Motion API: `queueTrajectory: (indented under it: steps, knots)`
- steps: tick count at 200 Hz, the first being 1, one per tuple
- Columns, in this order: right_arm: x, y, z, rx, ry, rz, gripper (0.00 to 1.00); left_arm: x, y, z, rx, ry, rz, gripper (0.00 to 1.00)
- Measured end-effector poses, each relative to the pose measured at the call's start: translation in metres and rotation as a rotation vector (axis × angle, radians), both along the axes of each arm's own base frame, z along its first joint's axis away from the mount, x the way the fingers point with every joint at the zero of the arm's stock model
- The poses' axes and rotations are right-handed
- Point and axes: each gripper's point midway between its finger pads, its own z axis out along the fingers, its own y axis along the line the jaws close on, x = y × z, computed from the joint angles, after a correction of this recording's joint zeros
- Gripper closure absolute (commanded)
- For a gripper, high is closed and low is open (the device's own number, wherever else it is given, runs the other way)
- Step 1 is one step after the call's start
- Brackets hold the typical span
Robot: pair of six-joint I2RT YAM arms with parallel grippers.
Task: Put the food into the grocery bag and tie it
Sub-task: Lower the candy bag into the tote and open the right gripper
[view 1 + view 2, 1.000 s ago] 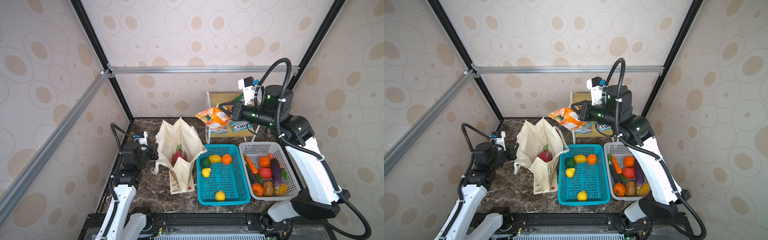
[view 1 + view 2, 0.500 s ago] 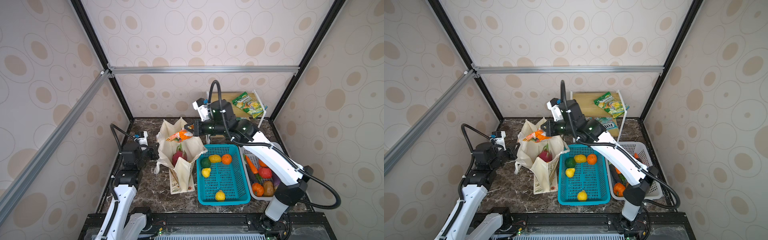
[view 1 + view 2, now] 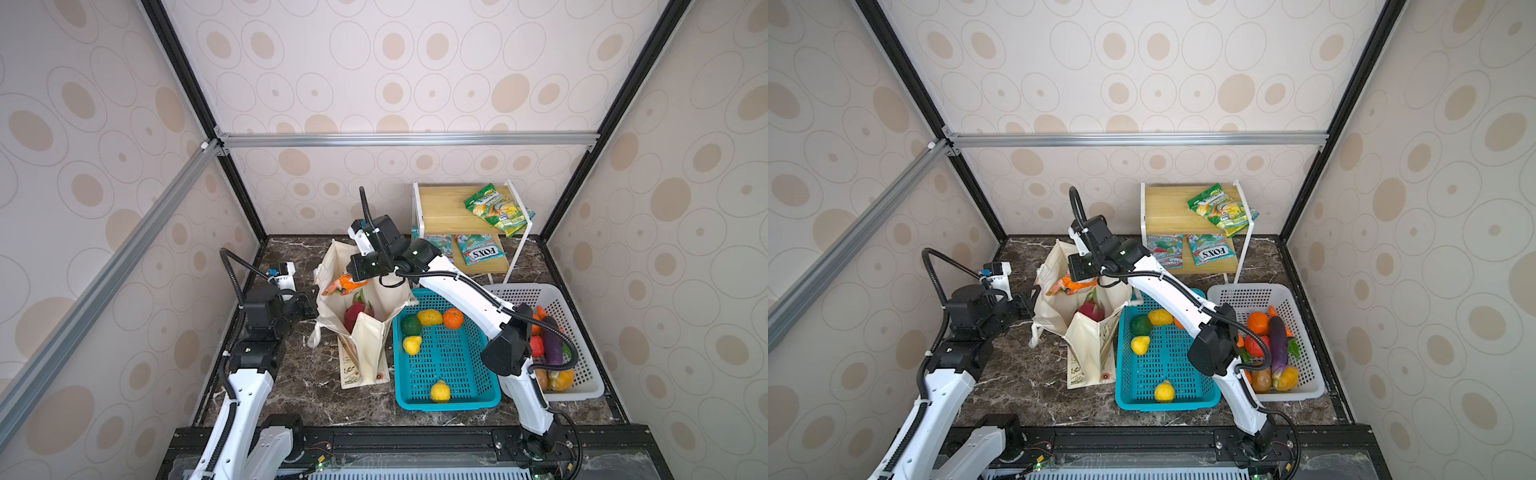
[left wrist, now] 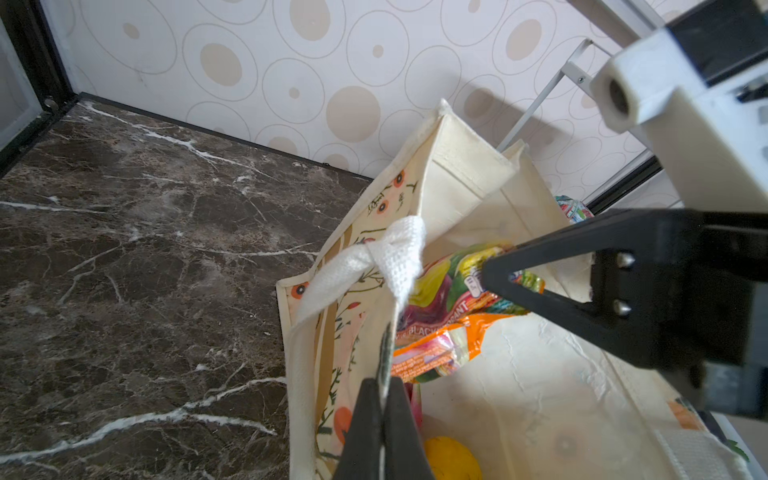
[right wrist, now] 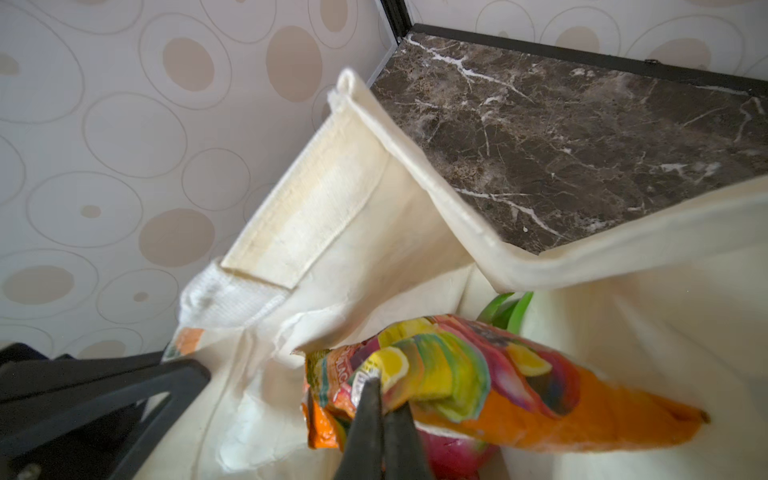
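Observation:
The cream grocery bag [image 3: 365, 332] stands open on the marble floor. My left gripper [image 4: 384, 386] is shut on the bag's left rim beside a white handle [image 4: 390, 257], holding the mouth open. Over the mouth, my right gripper [image 5: 380, 399] is shut on the orange snack packet [image 5: 540, 411], which hangs just inside the rim [image 3: 345, 284]. A pink dragon fruit [image 3: 355, 313] and a yellow fruit [image 4: 451, 457] lie inside the bag. The green snack packet [image 3: 498, 210] lies on the shelf top. Yellow fruits [image 3: 430, 318] sit in the teal basket, and an eggplant [image 3: 552, 345] in the white one.
The teal basket [image 3: 449, 405] stands right of the bag, touching it, under my right arm. The white basket [image 3: 582, 386] with mixed produce is further right. A wooden shelf [image 3: 444, 212] at the back carries teal FOXS packets [image 3: 482, 249] on its lower level.
My right arm has swung from the shelf leftwards with the orange packet and brought it down into the bag's mouth. The left arm has stayed put, holding the rim.

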Motion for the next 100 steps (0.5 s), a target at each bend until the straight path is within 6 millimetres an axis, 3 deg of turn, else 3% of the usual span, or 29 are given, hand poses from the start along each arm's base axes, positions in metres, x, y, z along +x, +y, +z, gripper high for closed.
queueTrajectory:
  steps: [34,67,100]
  knots:
    - [-0.011,0.009,-0.026,-0.019,-0.013,0.08,1.0,0.001,0.0,0.0,-0.001,-0.001,0.001,1.0]
    - [-0.018,0.026,-0.012,0.032,-0.086,0.167,1.0,0.003,0.001,-0.002,0.0,0.005,0.003,1.0]
    - [-0.007,0.019,-0.017,-0.043,-0.168,0.158,1.0,0.003,0.001,-0.002,0.002,0.005,0.006,1.0]
